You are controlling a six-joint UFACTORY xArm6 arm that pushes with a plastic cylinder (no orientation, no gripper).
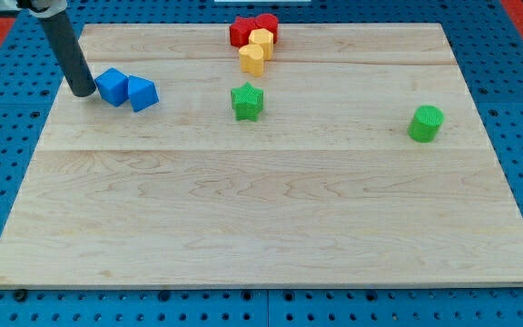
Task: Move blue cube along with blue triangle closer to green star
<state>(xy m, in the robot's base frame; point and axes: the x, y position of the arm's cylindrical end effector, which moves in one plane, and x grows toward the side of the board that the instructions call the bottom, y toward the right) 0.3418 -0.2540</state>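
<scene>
The blue cube (112, 86) sits near the board's upper left, touching the blue triangle (143, 94) on its right. The green star (247, 101) lies well to their right, near the top middle. My tip (83, 91) rests on the board just left of the blue cube, close to or touching its left side. The dark rod rises from it toward the view's top left.
Two red blocks (241, 32) (266, 26) and two yellow blocks (261, 43) (251, 59) cluster at the top edge above the green star. A green cylinder (426, 123) stands at the right. The wooden board (261, 227) lies on a blue pegged surface.
</scene>
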